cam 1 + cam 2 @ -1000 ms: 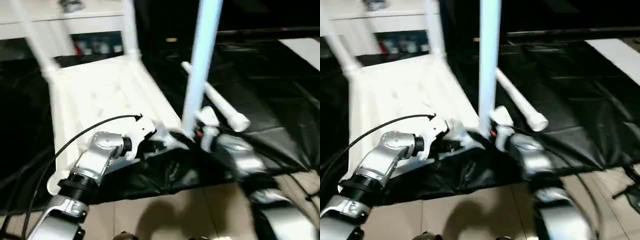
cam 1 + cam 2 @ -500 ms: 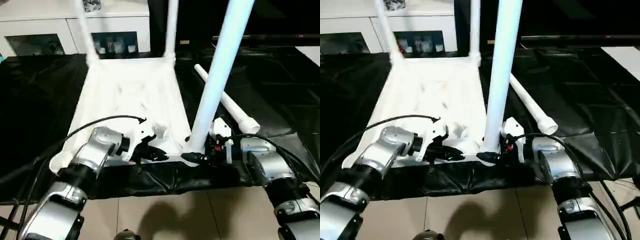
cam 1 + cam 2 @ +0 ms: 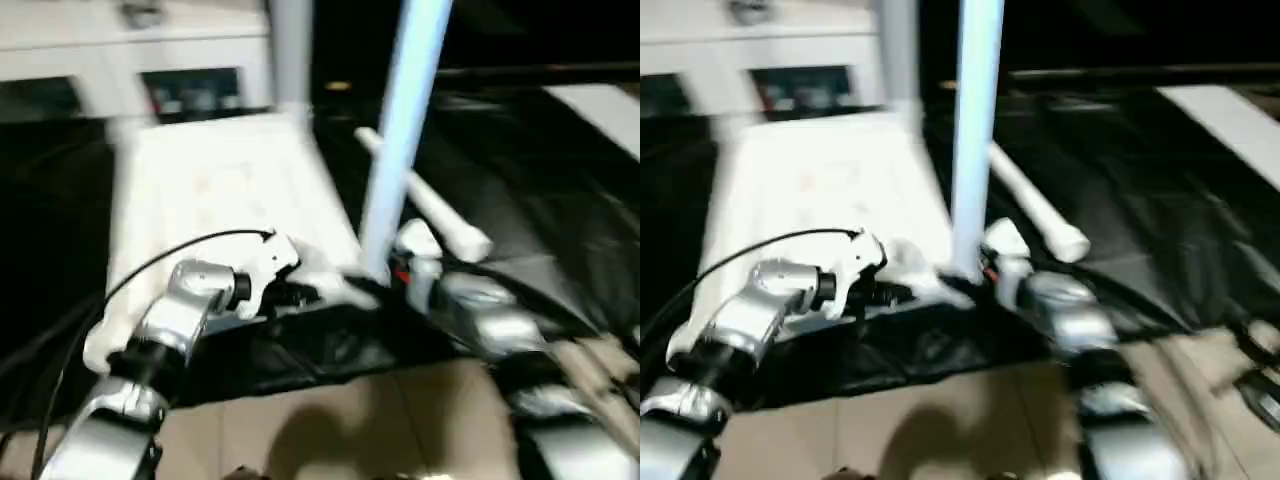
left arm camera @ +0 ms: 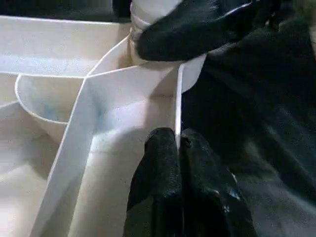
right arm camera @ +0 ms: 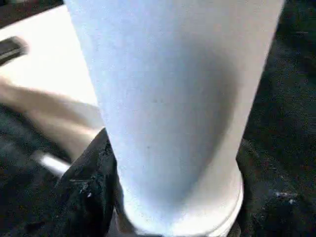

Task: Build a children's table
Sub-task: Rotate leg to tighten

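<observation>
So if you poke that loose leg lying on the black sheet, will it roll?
Probably. The loose leg is a round, smooth tube lying flat on the black sheet, so a sideways push should set it rolling. It looks tapered, so it would likely curve. It looks stiff and hollow, so probably light.

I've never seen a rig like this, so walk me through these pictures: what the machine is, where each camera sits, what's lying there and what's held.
This is a humanoid robot with two silver arms, each ending in a hand of two black fingers. Two pictures come from cameras in its head, looking down over the arms. The other two come from a camera on each wrist.

A white tabletop lies upside down on a black sheet. A loose leg lies beside it.

The left hand is shut on a thin rib at the tabletop's edge. The right hand is around the base of an upright leg at the near corner. A white cabinet stands behind.
</observation>
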Controlling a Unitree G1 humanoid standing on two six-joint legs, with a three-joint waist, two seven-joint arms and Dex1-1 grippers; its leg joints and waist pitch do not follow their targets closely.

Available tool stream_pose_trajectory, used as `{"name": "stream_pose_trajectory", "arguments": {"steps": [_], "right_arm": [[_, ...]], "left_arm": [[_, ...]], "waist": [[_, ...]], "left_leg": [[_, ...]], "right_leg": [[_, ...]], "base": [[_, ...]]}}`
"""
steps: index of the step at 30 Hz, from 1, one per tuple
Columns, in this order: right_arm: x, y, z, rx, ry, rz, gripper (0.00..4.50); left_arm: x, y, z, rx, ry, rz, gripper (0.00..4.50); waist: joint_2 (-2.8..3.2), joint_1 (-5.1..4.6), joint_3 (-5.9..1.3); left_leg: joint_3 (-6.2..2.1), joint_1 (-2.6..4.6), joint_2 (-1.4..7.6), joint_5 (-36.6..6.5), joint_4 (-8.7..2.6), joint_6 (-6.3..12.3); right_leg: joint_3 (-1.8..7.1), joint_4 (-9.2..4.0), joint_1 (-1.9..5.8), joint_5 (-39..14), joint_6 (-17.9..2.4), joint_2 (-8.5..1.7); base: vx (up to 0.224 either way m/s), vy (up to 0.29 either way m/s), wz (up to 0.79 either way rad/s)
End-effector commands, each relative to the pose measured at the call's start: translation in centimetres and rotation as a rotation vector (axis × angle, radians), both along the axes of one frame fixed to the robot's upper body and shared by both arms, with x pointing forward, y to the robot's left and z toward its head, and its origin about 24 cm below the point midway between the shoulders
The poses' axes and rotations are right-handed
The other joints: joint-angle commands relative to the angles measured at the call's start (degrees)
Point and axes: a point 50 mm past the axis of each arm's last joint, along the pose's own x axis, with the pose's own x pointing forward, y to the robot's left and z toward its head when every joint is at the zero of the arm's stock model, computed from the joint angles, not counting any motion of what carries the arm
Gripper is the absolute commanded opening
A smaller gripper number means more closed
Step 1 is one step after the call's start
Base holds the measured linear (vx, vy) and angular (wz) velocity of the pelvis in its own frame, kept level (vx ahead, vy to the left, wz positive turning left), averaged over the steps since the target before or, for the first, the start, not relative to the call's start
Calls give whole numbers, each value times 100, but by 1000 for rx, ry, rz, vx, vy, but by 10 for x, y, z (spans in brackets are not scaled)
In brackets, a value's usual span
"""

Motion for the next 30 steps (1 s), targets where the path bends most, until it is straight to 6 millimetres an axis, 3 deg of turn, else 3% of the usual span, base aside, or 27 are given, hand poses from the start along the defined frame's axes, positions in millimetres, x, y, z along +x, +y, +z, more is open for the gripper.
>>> {"name": "stream_pose_trajectory", "arguments": {"steps": [1,6,7,8,15,16,17,19,23,24,25,26,29,30], "right_arm": [[-4,19,-15,-13,77,-52,272],[-4,34,-16,-22,52,-62,272],[-4,36,-16,-14,50,-50,307],[-4,36,-15,-2,47,-46,328],[0,27,-7,4,-10,-8,375],[0,23,-4,8,-28,26,375],[-2,18,-3,5,-42,78,375],[-3,15,-3,-4,-48,117,375],[-21,4,-6,-30,-45,386,375],[-25,2,-7,-36,-35,448,375],[-26,1,-7,-37,-33,462,375],[-34,-4,-7,-52,0,564,375],[-40,-10,-9,-71,47,644,375],[-43,-12,-10,-78,63,677,375]], "left_arm": [[-2,-27,18,-108,-73,-30,0],[-5,-39,20,-132,-80,5,0],[-5,-39,20,-131,-81,10,0],[-4,-38,20,-129,-82,14,0],[-1,-31,22,-99,-85,16,0],[-2,-29,21,-94,-81,-10,0],[-2,-28,21,-92,-70,-47,0],[-3,-28,21,-90,-61,-70,0],[-3,-24,21,-73,-23,-188,0],[-2,-22,22,-66,-16,-207,0],[-2,-22,22,-64,-15,-211,0],[0,-19,22,-45,-2,-239,0],[3,-16,22,-10,-1,-262,0],[5,-15,22,-1,4,-269,0]], "waist": [[-56,38,-369],[-41,36,-388],[-106,30,-395],[-56,50,-392],[-41,63,-397],[5,70,-399],[-26,69,-409],[-15,88,-409],[18,208,-404],[59,251,-413],[39,263,-412],[66,283,-402],[57,345,-387],[79,360,-386]], "left_leg": [[-85,32,201,-1787,-416,-13],[-42,20,178,-1476,-383,176],[-30,13,179,-1425,-376,211],[-35,10,182,-1306,-375,259],[-34,18,182,-1326,-372,270],[-42,24,185,-1335,-375,266],[-32,18,179,-1328,-360,291],[-28,13,179,-1264,-352,351],[-9,32,197,-1293,-341,438],[-20,42,206,-1292,-340,433],[-12,47,206,-1315,-337,433],[-15,58,207,-1422,-345,391],[-15,92,211,-1636,-358,337],[-21,103,219,-1747,-369,275]], "right_leg": [[286,-473,259,-2251,-1037,-385],[284,-420,273,-1588,-1217,-338],[286,-417,278,-1536,-1222,-338],[287,-398,285,-1419,-1255,-340],[286,-381,300,-1271,-1317,-327],[284,-374,300,-1250,-1328,-329],[283,-376,310,-1176,-1346,-325],[286,-362,313,-1048,-1398,-324],[275,-370,313,-1007,-1419,-297],[274,-344,311,-949,-1452,-301],[274,-356,303,-934,-1457,-294],[275,-360,298,-994,-1494,-296],[280,-398,283,-1250,-1443,-292],[283,-408,281,-1383,-1429,-305]], "base": [[0,0,0],[0,0,0],[0,0,0],[0,0,0],[0,0,0],[0,0,0],[0,0,0],[0,0,0],[0,0,0],[0,0,0],[0,0,0],[0,0,0],[0,0,0],[0,0,0]]}}
